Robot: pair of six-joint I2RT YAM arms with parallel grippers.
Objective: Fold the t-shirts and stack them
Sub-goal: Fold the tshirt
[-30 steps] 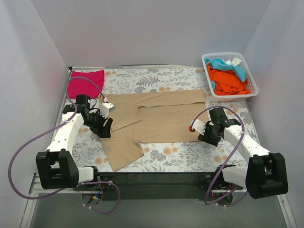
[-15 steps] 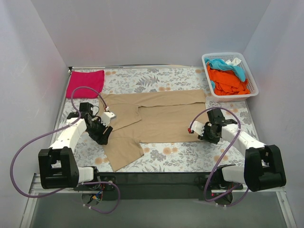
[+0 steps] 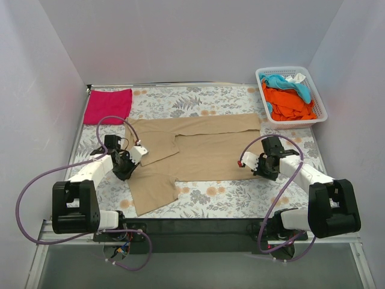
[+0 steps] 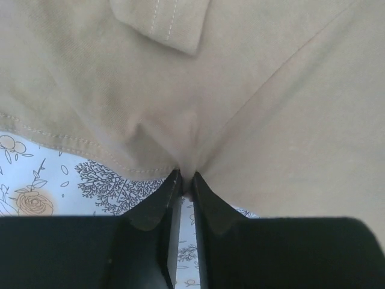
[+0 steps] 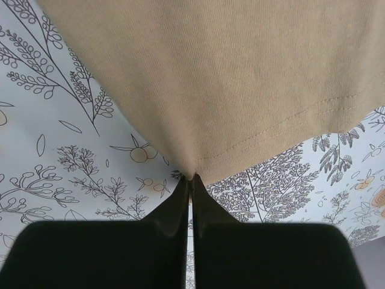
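Two pairs of jaws, both pinched tight on the same tan t-shirt (image 3: 204,147). My left jaws are closed down to a sliver on the shirt's left edge. From my left wrist the cloth gathers into a small pucker right at their tips, and a stitched edge runs off to the left over the flowered worktop (image 3: 228,198). My right jaws are clamped just as narrowly on the near right corner, right on the hem. There the fabric fans up and away from the tips, and the printed leaves of the worktop show on both sides of them.

The t-shirt lies spread across the middle of the worktop between my two arms, lengthwise from left to right. One sleeve points toward my bases, just beside the left jaws.

A folded pink shirt (image 3: 108,105) sits at the far left corner, apart from the tan one. At the far right stands a white basket (image 3: 298,123) holding an orange garment (image 3: 289,103) and a blue garment (image 3: 283,80), near the tan shirt's far right corner.
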